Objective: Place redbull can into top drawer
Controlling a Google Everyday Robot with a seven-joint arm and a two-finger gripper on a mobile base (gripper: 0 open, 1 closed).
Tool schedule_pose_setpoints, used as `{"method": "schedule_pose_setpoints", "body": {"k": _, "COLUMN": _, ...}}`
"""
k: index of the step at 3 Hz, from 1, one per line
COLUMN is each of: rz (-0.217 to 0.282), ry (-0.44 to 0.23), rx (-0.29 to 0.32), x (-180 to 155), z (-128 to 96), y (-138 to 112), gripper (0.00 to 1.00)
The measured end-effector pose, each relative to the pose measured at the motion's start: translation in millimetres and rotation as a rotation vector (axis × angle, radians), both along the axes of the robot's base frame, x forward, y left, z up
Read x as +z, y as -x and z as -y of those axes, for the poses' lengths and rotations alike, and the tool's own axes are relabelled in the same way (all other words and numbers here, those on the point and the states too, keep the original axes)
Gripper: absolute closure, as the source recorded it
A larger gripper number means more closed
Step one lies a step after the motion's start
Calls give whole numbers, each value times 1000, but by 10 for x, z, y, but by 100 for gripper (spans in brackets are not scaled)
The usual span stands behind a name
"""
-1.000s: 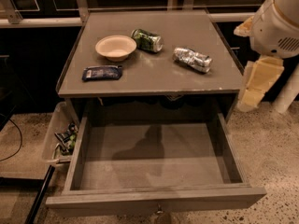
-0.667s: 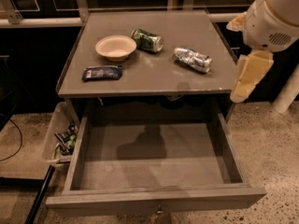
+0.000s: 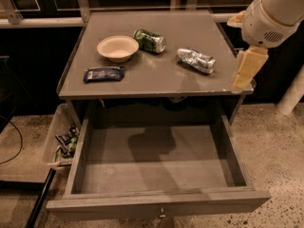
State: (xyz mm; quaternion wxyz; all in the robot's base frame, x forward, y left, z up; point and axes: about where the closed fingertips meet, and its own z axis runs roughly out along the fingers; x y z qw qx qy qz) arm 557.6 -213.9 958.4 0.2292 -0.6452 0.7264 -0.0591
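Leftward and slightly lower than before, the gripper hangs pointing down over the table's right front corner; I cannot tell how wide it stands. The redbull can lies on its side on the tabletop near the gripper, apart from it, with its long axis running back-left to front-right. The top drawer stands pulled out below.

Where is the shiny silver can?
In the camera view, the redbull can lies on the tabletop's right part, right of the green can; the gripper hangs by the tabletop's right edge.

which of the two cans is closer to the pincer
The silver redbull can, right of centre on the tabletop; the pincer hangs at its right edge. The green can lies farther left, beside the bowl.
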Motion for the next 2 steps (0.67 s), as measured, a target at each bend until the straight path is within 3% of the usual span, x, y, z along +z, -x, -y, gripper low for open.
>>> {"method": "schedule_pose_setpoints", "body": {"k": 1, "rz": 8, "ry": -22, "rx": -15, "x": -46, "z": 3, "y": -38, "gripper": 0}}
{"method": "schedule_pose_setpoints", "body": {"k": 2, "rz": 53, "ry": -94, "rx": -13, "x": -157, "z": -10, "y": -320, "gripper": 0}}
